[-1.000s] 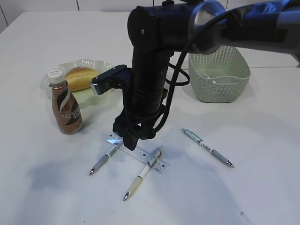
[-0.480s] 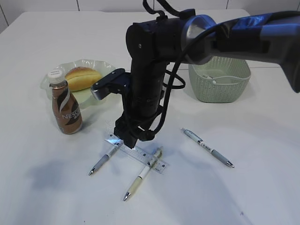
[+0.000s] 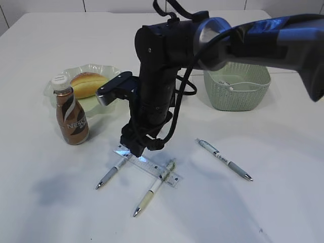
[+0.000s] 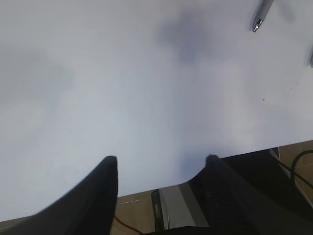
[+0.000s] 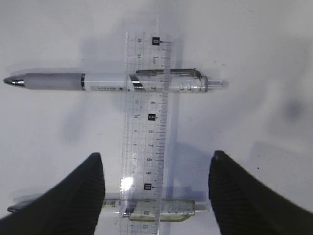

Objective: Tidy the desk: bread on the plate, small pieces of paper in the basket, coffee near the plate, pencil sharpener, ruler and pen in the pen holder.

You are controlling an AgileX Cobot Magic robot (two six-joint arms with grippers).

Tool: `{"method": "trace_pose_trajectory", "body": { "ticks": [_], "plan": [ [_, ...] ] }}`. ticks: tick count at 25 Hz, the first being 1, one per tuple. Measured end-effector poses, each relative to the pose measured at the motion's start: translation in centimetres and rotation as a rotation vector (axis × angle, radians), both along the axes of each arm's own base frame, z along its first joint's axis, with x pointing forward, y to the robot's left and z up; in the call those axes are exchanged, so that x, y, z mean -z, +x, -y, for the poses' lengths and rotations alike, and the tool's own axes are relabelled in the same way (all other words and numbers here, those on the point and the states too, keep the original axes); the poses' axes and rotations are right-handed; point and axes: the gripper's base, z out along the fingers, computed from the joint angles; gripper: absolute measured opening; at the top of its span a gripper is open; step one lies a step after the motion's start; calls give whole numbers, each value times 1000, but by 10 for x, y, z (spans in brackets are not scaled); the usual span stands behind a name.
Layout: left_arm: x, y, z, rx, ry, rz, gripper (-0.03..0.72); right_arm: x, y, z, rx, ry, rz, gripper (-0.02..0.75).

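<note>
The right pincer (image 5: 155, 169) hangs spread wide over the clear ruler (image 5: 146, 132), gripping nothing. The ruler lies across two pens, a grey-grip pen (image 5: 107, 81) and a second pen (image 5: 161, 208). A third pen (image 3: 224, 159) lies well apart to the right. The left pincer (image 4: 161, 161) (also parted, empty) hovers over bare bench (image 4: 122, 88). Bread (image 3: 88, 83) sits on the plate (image 3: 109, 71), coffee bottle (image 3: 71, 116) just beside, basket (image 3: 237, 86) behind.

Right arm (image 3: 157, 86) slightly lower, further left.
</note>
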Motion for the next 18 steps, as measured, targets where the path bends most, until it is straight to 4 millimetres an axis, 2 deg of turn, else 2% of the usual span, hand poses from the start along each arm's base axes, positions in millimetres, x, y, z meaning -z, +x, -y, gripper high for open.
{"method": "trace_pose_trajectory", "body": {
  "ticks": [4,10,18],
  "plan": [
    [0,0,0,0,2,0,394,15,2,-2,-4,-17,-28,520],
    [0,0,0,0,4,0,394,18,4,-3,-6,-19,-31,520],
    [0,0,0,0,6,0,394,33,7,-6,-3,-27,-64,520]
  ]
}}
